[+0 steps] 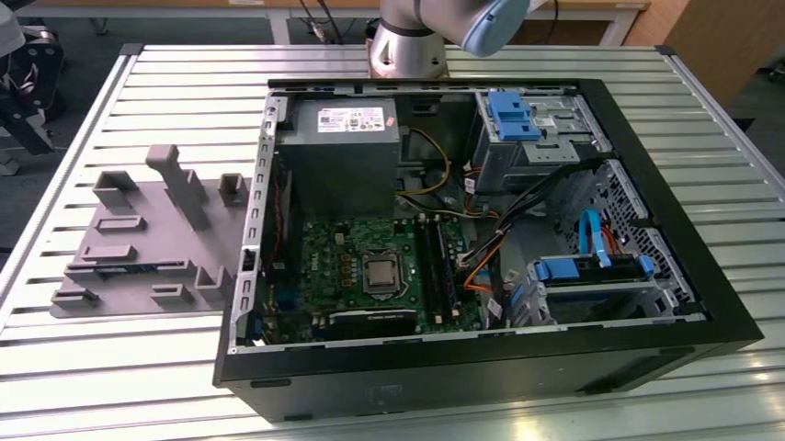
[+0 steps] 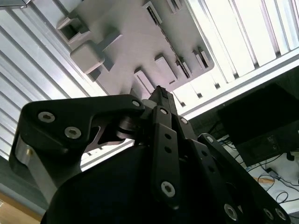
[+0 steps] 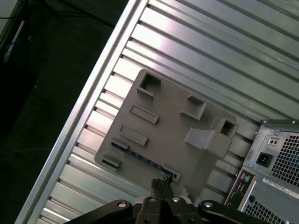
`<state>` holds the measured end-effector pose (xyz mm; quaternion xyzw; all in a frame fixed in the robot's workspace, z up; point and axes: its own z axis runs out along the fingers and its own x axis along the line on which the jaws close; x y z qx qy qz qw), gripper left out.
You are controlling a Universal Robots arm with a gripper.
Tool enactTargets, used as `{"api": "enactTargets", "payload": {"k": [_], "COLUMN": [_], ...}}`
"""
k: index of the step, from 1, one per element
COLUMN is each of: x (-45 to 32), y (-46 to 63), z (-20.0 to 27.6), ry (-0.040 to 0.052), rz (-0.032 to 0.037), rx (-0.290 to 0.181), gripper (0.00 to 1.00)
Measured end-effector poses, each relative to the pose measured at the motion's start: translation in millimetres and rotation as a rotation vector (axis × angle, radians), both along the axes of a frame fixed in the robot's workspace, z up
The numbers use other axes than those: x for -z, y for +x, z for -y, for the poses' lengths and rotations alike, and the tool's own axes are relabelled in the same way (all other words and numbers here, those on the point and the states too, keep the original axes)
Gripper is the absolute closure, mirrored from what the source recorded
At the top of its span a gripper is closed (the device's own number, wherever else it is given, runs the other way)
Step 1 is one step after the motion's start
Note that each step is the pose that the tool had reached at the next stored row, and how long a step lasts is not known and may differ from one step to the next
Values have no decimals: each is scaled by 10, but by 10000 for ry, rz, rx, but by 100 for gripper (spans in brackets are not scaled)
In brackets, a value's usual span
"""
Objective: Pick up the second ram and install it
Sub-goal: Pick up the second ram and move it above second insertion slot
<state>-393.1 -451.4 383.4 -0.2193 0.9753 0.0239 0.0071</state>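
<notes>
Slatted metal surface (image 1: 160, 92) carries an open computer case (image 1: 491, 367) and, on the exterior view's left of it, a grey fixture plate (image 1: 142, 207). Ram (image 1: 123, 268): thin, flat, blue-green stick, lying lengthwise in a slot along one edge of the plate, between grey blocks. In the first wrist view it reads as a narrow blue strip. Fingers (image 3: 156, 187) are pressed together, holding nothing, hovering above that edge of the plate, apart from the ram.
</notes>
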Motion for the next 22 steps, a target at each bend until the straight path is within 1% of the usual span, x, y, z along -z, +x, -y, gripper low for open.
{"api": "enactTargets", "payload": {"k": [5,8,22], "x": [0,0,0], "y": [0,-1,-19], "z": [0,1,2], "ry": [0,1,-1], "rz": [0,0,-1], "rx": [-11,-203,-2359], "gripper": [89,89,89]}}
